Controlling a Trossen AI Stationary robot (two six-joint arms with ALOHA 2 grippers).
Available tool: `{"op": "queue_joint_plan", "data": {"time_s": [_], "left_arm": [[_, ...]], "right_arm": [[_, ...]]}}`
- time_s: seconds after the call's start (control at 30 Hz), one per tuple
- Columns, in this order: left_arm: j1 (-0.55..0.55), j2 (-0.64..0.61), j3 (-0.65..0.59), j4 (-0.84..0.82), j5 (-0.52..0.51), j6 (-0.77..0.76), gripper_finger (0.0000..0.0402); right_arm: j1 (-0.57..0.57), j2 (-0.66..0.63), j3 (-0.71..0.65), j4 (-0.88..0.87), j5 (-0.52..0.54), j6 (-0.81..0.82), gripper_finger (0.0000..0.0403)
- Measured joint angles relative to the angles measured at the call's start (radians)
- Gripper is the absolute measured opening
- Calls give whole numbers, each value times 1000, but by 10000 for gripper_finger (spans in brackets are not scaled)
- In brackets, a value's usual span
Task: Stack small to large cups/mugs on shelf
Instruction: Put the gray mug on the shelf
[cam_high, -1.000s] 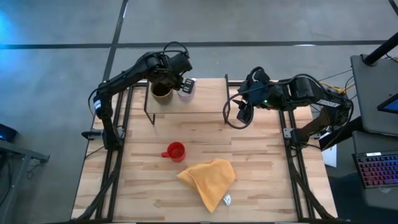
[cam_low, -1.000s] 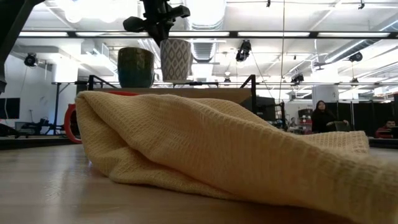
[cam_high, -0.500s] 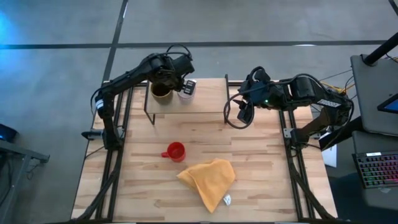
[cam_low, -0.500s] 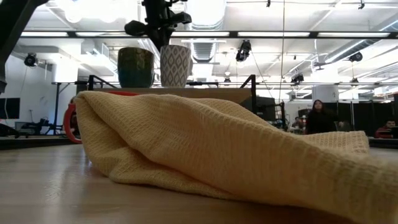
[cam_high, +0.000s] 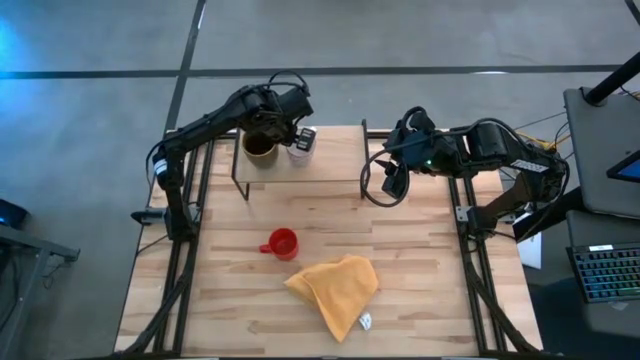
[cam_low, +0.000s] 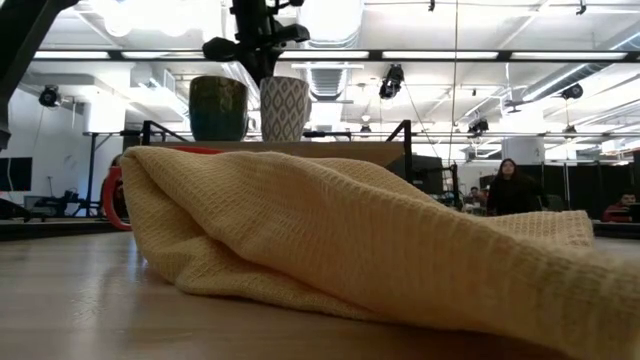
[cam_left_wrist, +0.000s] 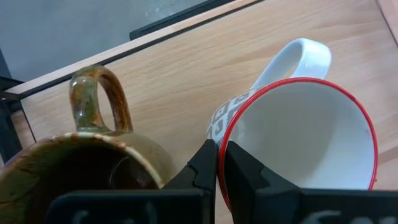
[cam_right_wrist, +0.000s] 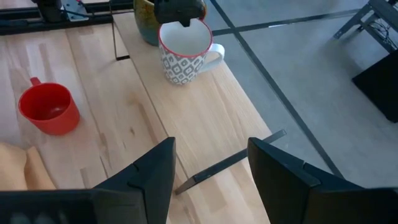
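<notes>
The white mug (cam_high: 300, 143), patterned outside with a red rim, stands upright on the light-wood shelf (cam_high: 330, 160) beside the olive-brown mug (cam_high: 260, 147). Both show in the low view: the white mug (cam_low: 284, 108) and the olive-brown mug (cam_low: 218, 108). My left gripper (cam_left_wrist: 217, 171) is shut on the white mug from above. The red mug (cam_high: 283, 244) stands on the tabletop in front of the shelf. My right gripper (cam_right_wrist: 211, 180) is open and empty, above the shelf's right end (cam_high: 395, 170). My left gripper pinches the white mug's rim (cam_left_wrist: 219, 140) on the side toward the olive-brown mug, about a quarter turn from the handle (cam_left_wrist: 298, 53). One finger is inside the mug and one outside. The fingers come from above, pointing down. The mug is upright, its base on the shelf (cam_low: 300, 146).
A crumpled yellow-orange cloth (cam_high: 335, 290) lies on the tabletop near the front and fills most of the low view (cam_low: 350, 240). Bare shelf board (cam_right_wrist: 205, 124) lies to the right of the white mug. A person (cam_low: 515, 185) is far off in the room.
My left gripper has gone down with the white mug, still shut on its rim. The mug has come down from slightly above the shelf and now stands level with the olive-brown mug.
</notes>
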Motion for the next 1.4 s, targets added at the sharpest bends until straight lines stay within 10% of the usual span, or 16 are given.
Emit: {"op": "queue_joint_plan", "data": {"time_s": [1.4], "left_arm": [[-1,-15,-43,73,25,7,26]], "right_arm": [[0,-1,0,0,0,-23,194]]}}
